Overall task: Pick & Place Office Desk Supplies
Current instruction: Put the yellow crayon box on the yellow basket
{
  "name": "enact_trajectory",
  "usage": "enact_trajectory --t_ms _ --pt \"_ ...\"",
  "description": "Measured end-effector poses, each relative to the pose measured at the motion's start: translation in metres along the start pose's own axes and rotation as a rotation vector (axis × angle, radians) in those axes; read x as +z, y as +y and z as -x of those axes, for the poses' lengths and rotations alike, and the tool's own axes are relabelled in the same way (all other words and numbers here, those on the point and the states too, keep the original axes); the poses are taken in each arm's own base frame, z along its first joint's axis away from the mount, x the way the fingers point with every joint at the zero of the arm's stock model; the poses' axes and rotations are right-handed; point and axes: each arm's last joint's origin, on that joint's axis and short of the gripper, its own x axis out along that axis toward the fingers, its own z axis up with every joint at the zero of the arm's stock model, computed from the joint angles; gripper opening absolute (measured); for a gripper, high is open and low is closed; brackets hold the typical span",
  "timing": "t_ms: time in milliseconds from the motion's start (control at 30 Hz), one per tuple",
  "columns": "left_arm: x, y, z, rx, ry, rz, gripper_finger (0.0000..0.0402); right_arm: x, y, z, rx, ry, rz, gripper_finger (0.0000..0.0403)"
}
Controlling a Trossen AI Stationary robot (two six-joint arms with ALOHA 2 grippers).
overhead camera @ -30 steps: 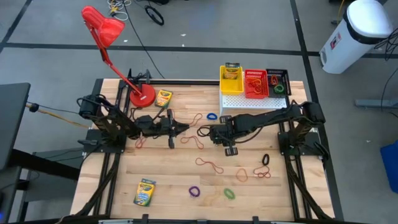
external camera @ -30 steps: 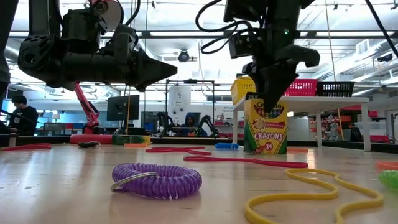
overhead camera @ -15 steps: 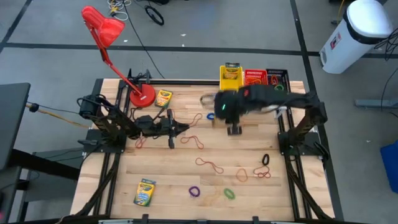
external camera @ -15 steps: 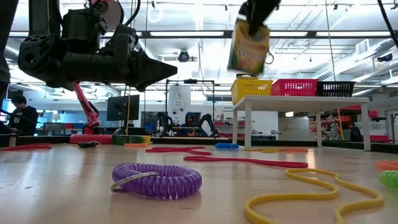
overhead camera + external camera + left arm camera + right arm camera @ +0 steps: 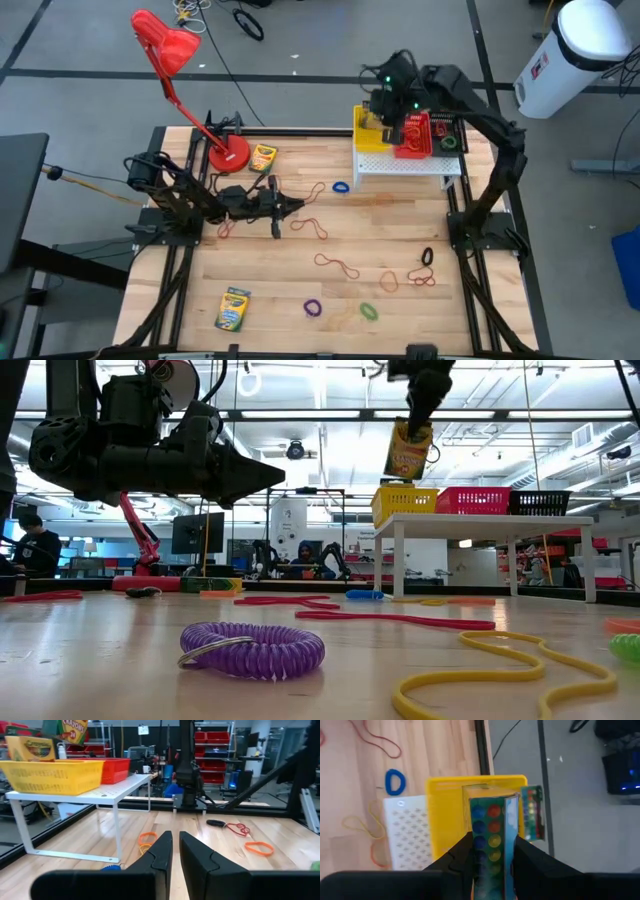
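- The right gripper [image 5: 385,108] hangs above the yellow basket [image 5: 362,140], its fingers [image 5: 457,856] clamped on either side of a crayon box [image 5: 489,837] held upright (the low view shows the box [image 5: 408,450] dangling clear above the basket's rim, not yet touching it).
- The yellow basket sits on a white shelf [image 5: 400,165] at the far edge of the table [image 5: 270,260], beside a red basket [image 5: 412,137] and a black basket [image 5: 447,130]; another crayon box [image 5: 31,747] already lies in the yellow one.
- The step in hand looks like the placing: the carry seems to be at its end and the box is over its target.
- The next move probably calls for a short descent into the free part of the basket, then letting go; the box should clear the rim and the box already inside.
- The left gripper [image 5: 172,851] waits low over the table's left half, fingers nearly together and holding nothing.
- Two more crayon boxes, one by the lamp base [image 5: 262,157] and one near the front edge [image 5: 233,308], remain on the table along with scattered rubber bands [image 5: 338,265].
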Motion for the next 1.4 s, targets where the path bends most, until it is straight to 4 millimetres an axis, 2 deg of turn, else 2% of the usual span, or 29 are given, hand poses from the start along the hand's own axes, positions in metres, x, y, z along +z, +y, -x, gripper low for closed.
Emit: enact_trajectory --t_ms 167,367,633,1133,1400 --pt "0.002 0.005 -0.001 0.025 -0.02 0.005 0.0038 -0.005 -0.022 -0.015 0.016 -0.019 0.006 0.0105" --pt "0.002 0.014 -0.001 0.031 -0.02 0.019 0.0038 0.003 -0.025 -0.041 0.051 0.015 0.053 0.0105" --pt "0.001 0.016 -0.002 0.016 -0.019 0.014 0.0038 0.007 -0.026 -0.064 0.045 0.091 0.079 0.0105" --pt "-0.001 0.016 -0.002 0.016 0.006 0.013 0.0038 0.009 -0.028 -0.089 0.076 0.152 0.088 0.0105" --pt "-0.001 0.016 -0.002 0.016 0.011 0.012 0.0038 0.009 -0.029 -0.09 0.039 0.178 0.083 0.0107"
